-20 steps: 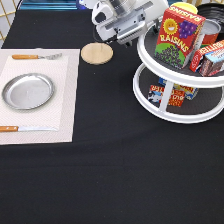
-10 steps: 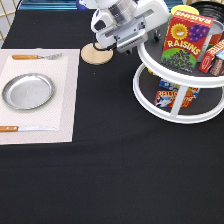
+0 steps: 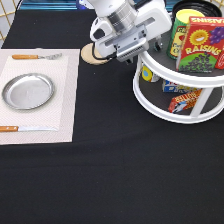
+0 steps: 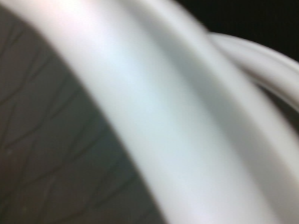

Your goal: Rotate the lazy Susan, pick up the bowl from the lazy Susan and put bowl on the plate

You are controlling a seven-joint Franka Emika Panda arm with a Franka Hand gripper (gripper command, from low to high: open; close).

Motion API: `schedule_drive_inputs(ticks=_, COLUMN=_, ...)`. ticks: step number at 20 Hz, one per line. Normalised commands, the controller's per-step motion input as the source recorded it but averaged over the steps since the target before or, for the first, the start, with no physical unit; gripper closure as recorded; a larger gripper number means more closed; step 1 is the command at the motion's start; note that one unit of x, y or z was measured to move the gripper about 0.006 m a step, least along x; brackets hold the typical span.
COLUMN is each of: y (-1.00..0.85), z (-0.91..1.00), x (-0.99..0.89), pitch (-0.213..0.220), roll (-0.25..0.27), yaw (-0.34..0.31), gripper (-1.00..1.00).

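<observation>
Your hand [image 3: 131,50] hangs against left rim of lazy Susan [image 3: 175,112], upper tier level; gripper open, holding nothing. Wrist view: only white rim [image 4: 153,115] and dark mat, close. Bowl [image 3: 197,6] lies beyond hand, far side of top tier, behind raisin box [image 3: 202,47]. Plate [image 3: 27,91] well apart, opposite side, on placemat [image 3: 65,100].

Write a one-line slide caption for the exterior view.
Gripper at the upper rim of the lazy Susan; silver plate sits bare on its placemat.
</observation>
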Motion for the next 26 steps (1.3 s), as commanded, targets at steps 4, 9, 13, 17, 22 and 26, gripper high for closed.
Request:
schedule_drive_inputs(ticks=4, y=-0.05, z=0.19, x=0.02, pitch=0.008, roll=0.023, yaw=0.037, gripper=-1.0)
schedule_drive_inputs(ticks=9, y=0.05, z=0.53, x=-0.23, pitch=0.02, roll=-0.017, yaw=0.014, gripper=-1.0)
schedule_drive_inputs(ticks=13, y=0.27, z=0.49, x=-0.39, pitch=0.084, roll=-0.074, yaw=0.061, gripper=-1.0)
schedule_drive_inputs(ticks=17, y=0.29, z=0.18, x=-0.54, pitch=0.087, roll=-0.092, yaw=0.076, gripper=-1.0)
schedule_drive_inputs(ticks=22, y=0.15, z=0.02, x=-0.57, pitch=0.1, roll=-0.094, yaw=0.089, gripper=-1.0)
schedule_drive_inputs(ticks=26, y=0.0, z=0.0, x=-0.49, pitch=0.088, roll=-0.081, yaw=0.031, gripper=-1.0)
